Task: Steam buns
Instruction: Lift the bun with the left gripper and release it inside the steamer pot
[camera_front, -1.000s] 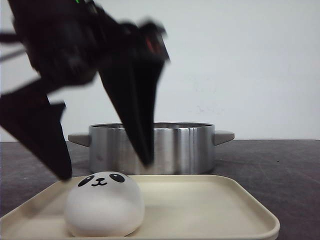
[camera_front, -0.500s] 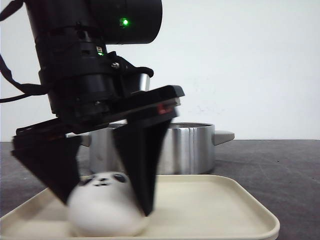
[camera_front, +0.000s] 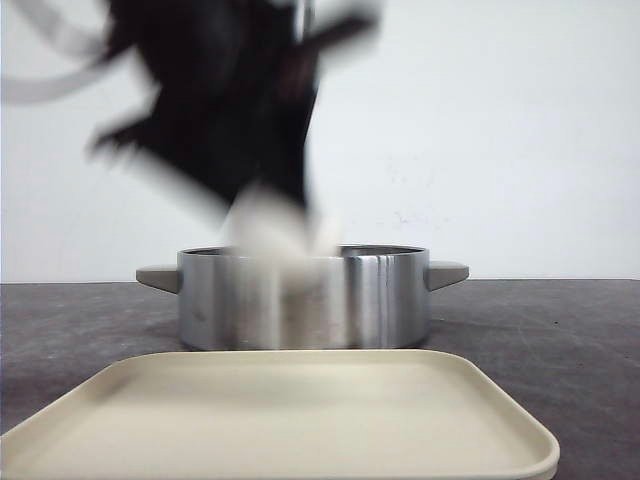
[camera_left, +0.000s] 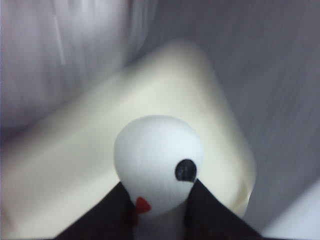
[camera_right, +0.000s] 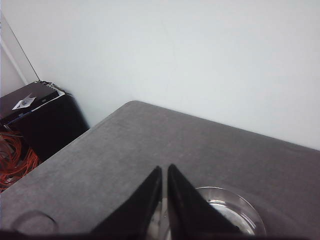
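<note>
left gripper (camera_left: 160, 200) is being held closed on the bun (camera_left: 159, 159), raised above the pot (camera_front: 330, 295) near rim | right gripper (camera_right: 164, 197) jaws are being kept nearly together, empty | tray (camera_front: 300, 420) is lying bare | risk: the bun being flung or clipped on the rim in a fast, blurred swing

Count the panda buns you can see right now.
1. The panda bun is pinched in the left hand, lifted above the beige tray near the steel pot. The pot's inside is hidden, so others could be in there.

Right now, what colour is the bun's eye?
Black, on the white bun; clearest in the left wrist view.
</note>
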